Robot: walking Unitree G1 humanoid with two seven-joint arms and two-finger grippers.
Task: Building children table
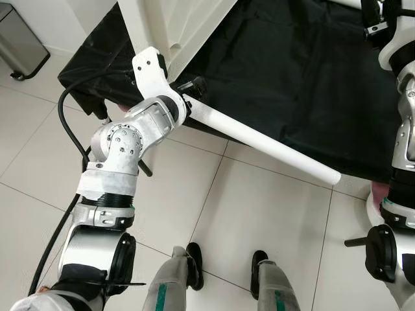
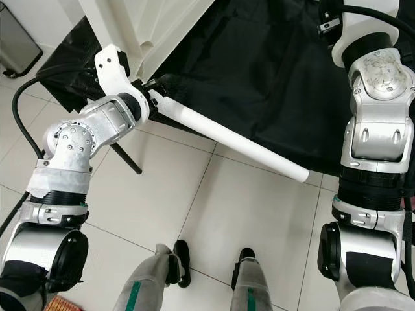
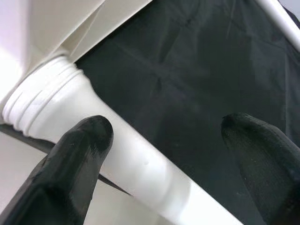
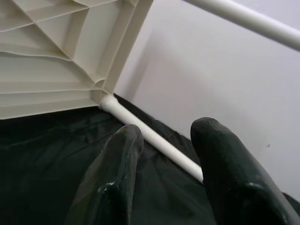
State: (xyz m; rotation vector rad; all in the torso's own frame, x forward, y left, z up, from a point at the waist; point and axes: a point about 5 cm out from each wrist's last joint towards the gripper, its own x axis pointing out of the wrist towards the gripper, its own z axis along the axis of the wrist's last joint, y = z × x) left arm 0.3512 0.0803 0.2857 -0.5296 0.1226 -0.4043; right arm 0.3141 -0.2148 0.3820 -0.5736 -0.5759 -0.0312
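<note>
A white plastic table top (image 1: 175, 26) lies tilted on its side over a black cloth (image 1: 292, 78), ribbed underside showing. One white leg (image 1: 259, 139) sticks out from its corner to the right over the tiled floor. My left gripper (image 3: 166, 124) sits at the threaded base of that leg (image 3: 93, 117). Its fingers are open; one finger (image 3: 79, 154) rests against the leg, the other stands well apart over the cloth. My right gripper (image 4: 164, 133) hovers open above the cloth, holding nothing, facing another mounted leg (image 4: 150, 136) and the underside (image 4: 56, 56).
A grey bin (image 1: 19, 39) stands at the far left by the wall. A black cable (image 1: 61, 116) loops beside my left arm. My feet (image 1: 194, 265) stand on pale tiles, behind and left of the leg's free end (image 1: 331, 176). A further white leg (image 4: 243, 18) crosses overhead.
</note>
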